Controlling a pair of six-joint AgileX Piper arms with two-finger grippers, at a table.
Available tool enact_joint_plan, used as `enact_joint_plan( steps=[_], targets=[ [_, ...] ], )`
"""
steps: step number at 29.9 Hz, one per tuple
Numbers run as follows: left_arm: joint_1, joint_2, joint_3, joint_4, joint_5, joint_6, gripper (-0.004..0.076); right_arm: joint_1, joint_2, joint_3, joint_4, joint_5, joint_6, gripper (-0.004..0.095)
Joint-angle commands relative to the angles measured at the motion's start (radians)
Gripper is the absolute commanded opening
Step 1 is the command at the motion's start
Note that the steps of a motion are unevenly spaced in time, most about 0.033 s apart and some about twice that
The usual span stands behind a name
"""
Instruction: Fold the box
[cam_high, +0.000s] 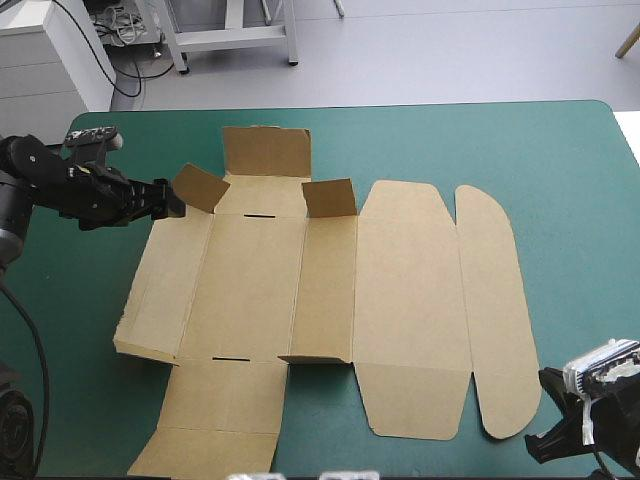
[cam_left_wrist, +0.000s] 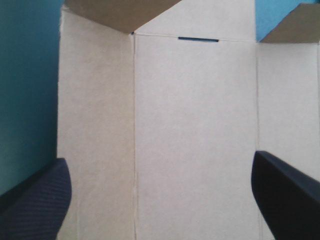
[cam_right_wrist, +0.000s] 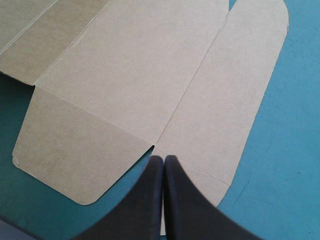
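**A:** One box, and it's lying opened out across the middle of the teal-green tabletop, brown board, nearly all flat.

**B:** Nearly. Two small flaps are standing up along its far side, and the left-end panel is looking slightly lifted.

**A:** You're working with thin, creased board here, I'd say. It's light, stiff within each panel, and bending only at the scored lines. It's likely to be sliding on the cover if you're pushing from one side alone.

**B:** So where are you taking hold?

**A:** At a free edge, I'd judge, pinching a side wall close to its crease. Mid-panel you'd be risking a buckle.

**B:** Two hands, I'm counting. Your left hand is hanging at the far left corner, just beside a raised flap. Its black fingers are spread wide over the board, gripping nothing.

**A:** And your right hand is sitting off the near right corner. Its fingers are pressed together into one point, aiming at the near end of the rounded lid flap, carrying nothing.
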Motion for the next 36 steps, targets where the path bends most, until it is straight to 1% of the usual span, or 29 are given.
enact_joint_plan(
  steps=[1, 6, 10, 19, 23, 26, 32, 36],
  targets=[
    [-0.003, -0.057, -0.037, -0.057, 0.042, -0.009, 0.0692, -0.002, 0.012, -0.024, -0.013, -0.052, -0.011, -0.0021],
    [-0.001, -0.106, -0.037, 0.050, 0.042, -0.014, 0.0692, -0.002, 0.012, -0.024, -0.016, -0.052, -0.011, -0.0021],
    [0.012, -0.160, -0.037, 0.085, 0.042, -0.014, 0.0692, -0.002, 0.012, -0.024, -0.015, -0.052, -0.011, -0.0021],
    [0.173, -0.300, -0.037, 0.091, 0.042, -0.046, 0.0692, -0.002, 0.012, -0.024, -0.008, -0.048, -0.011, -0.0021],
    [0.205, -0.347, -0.031, 0.165, 0.042, -0.058, 0.0692, -0.002, 0.012, -0.024, -0.008, -0.048, -0.011, -0.0021],
    [0.210, -0.382, 0.003, 0.263, 0.042, -0.088, 0.0692, -0.002, 0.012, -0.024, -0.008, -0.050, -0.011, -0.0021],
    [0.210, -0.467, 0.114, 0.415, 0.040, -0.090, 0.0692, -0.002, 0.012, -0.024, -0.008, -0.052, -0.011, -0.0021],
    [0.210, -0.472, 0.175, 0.503, 0.040, -0.124, 0.0692, -0.002, 0.012, -0.024, -0.008, -0.052, -0.011, -0.0021]
  ],
)
